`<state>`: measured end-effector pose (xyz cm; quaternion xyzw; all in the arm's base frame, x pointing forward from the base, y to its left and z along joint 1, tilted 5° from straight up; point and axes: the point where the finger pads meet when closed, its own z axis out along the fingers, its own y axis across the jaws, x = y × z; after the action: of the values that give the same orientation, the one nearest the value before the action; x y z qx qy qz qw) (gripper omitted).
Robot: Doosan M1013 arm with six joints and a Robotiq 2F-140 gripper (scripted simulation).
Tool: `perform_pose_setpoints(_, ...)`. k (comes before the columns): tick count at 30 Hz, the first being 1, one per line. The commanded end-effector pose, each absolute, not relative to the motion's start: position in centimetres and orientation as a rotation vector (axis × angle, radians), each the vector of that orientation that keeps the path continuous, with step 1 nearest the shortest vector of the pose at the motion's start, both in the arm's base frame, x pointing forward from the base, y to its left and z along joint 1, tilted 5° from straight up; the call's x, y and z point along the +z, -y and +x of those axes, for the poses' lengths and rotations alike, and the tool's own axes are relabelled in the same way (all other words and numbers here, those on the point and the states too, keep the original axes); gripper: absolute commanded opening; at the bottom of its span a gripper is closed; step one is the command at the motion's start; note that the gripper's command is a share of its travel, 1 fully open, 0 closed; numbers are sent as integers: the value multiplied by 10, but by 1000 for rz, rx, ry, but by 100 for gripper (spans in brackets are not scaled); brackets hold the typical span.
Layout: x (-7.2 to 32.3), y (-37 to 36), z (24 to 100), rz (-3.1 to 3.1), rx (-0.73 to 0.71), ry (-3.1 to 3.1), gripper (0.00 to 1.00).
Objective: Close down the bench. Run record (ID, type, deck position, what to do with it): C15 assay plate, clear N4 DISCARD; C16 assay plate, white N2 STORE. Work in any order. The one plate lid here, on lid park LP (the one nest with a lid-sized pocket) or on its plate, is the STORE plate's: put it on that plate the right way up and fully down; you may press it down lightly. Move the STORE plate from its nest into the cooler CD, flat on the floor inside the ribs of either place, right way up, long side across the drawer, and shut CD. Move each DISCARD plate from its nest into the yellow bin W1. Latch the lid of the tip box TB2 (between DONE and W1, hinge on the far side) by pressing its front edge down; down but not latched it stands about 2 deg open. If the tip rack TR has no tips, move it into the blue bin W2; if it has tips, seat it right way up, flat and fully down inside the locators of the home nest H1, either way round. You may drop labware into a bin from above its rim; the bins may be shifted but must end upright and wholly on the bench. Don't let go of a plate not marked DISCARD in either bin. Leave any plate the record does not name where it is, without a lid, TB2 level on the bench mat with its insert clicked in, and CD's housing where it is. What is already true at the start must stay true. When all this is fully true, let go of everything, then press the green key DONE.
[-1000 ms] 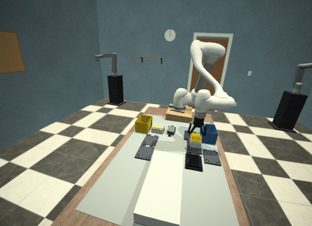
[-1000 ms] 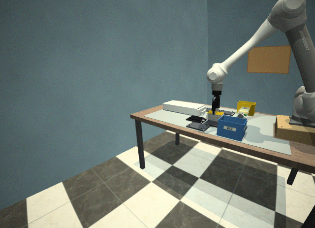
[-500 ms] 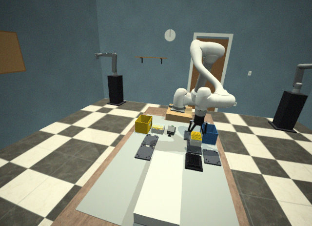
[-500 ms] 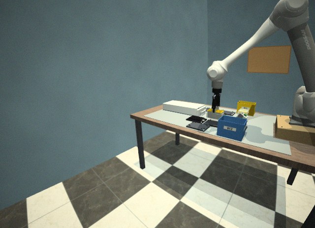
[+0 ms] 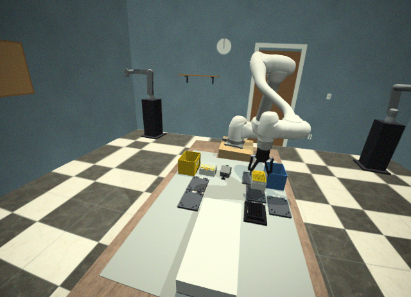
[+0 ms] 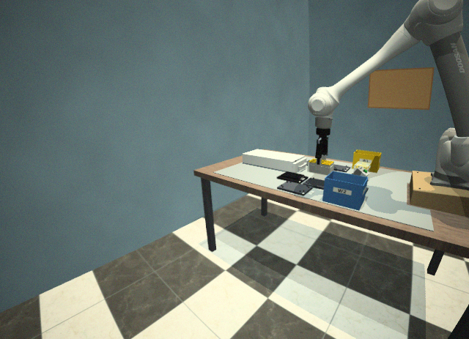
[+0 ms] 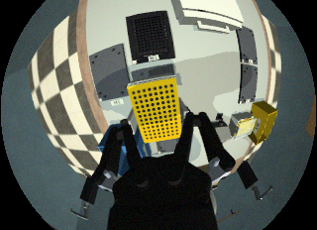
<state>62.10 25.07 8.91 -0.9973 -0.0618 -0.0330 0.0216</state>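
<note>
My gripper [image 5: 260,168] is shut on the tip rack TR [image 5: 259,179], a grey box whose top is full of yellow tips. It holds the rack upright, low over a dark nest [image 5: 255,195] just left of the blue bin W2 [image 5: 276,176]. I cannot tell whether the rack touches the nest. In the wrist view the rack [image 7: 158,110] sits between the two fingers. From the side the gripper [image 6: 321,154] stands straight down over the rack.
A black gridded piece [image 5: 255,212] lies in front of the rack and a grey nest [image 5: 279,206] to its right. The yellow bin W1 [image 5: 189,162], tip box TB2 [image 5: 208,169] and DONE key [image 5: 225,170] stand at the back. Two dark nests [image 5: 194,192] lie left. The white cooler CD [image 5: 212,240] lies in front.
</note>
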Motion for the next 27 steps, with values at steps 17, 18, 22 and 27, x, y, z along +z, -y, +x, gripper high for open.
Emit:
perform_pose_setpoints(17, 112, -250, 620, -3090, -102, 192, 0)
perform_pose_setpoints(18, 114, -250, 619, -3090, -102, 192, 0)
perform_pose_setpoints(22, 116, -249, 619, -3090, -102, 192, 0)
perform_pose_setpoints(27, 123, -249, 619, -3090, -102, 192, 0)
